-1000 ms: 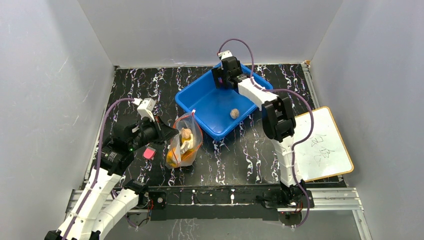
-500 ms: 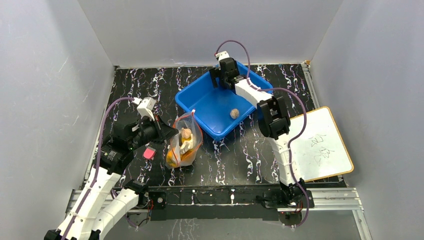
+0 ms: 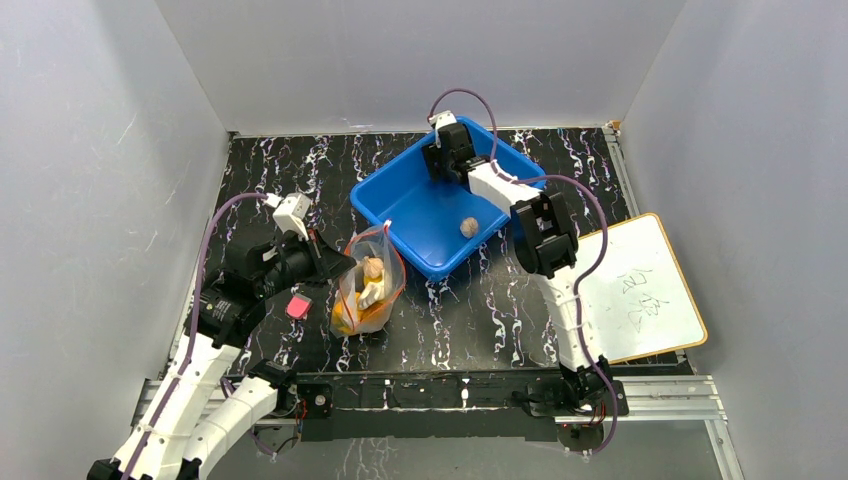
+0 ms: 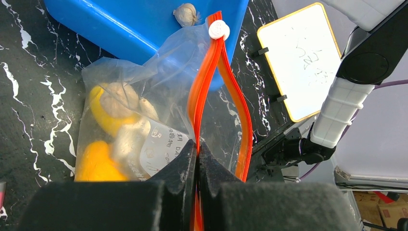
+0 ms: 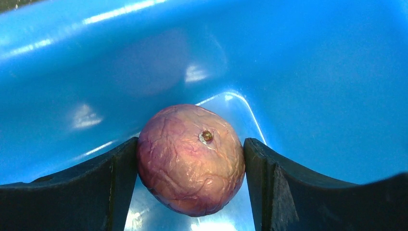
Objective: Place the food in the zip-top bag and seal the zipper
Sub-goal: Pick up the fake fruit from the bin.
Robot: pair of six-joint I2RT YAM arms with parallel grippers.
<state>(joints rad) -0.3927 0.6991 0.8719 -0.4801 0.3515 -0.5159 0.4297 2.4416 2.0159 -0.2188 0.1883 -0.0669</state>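
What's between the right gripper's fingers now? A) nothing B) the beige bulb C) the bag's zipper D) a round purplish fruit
D: the right wrist view shows the purplish round fruit between the right gripper fingers, both touching it, in the blue bin corner.

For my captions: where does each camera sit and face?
Top external: above, behind both arms, facing down at the black marbled table.
Left wrist: faces along the shut left gripper to the red-orange zipper of the clear plastic bag.
Right wrist: faces into the blue plastic bin; right gripper flanks a round purple-yellow toy fruit.
Shared: top and left wrist show bag and bin.
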